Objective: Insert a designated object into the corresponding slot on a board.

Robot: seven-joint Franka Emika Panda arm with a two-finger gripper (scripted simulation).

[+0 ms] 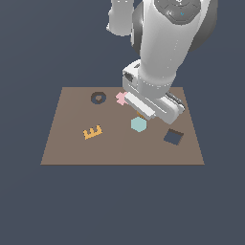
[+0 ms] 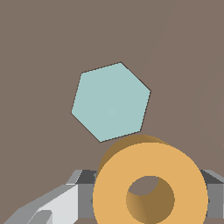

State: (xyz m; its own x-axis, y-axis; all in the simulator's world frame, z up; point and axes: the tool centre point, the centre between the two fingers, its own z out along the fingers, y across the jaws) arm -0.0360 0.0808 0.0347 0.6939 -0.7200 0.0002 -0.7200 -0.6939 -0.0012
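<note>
Ring gripped, slot not yet reached

The fingers [image 2: 148, 199] clench the ring [image 2: 151, 183] just above the board [image 1: 67, 143], beside the teal hexagon [image 1: 138, 125]. I judge this the carry step: next it must travel toward ten o'clock on the board to the slot [image 1: 98, 98] and lower squarely. Count: one ring, one ring slot, one square hole [image 1: 173, 137], one hexagon, one pink cross [image 1: 121, 98], one E-piece [image 1: 93, 132].

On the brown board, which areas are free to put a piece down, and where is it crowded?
The board is bare along its near edge, below the orange E piece and the square hole, and at its left side. It is crowded around the gripper, which holds the ring beside the hexagon and pink cross.
</note>
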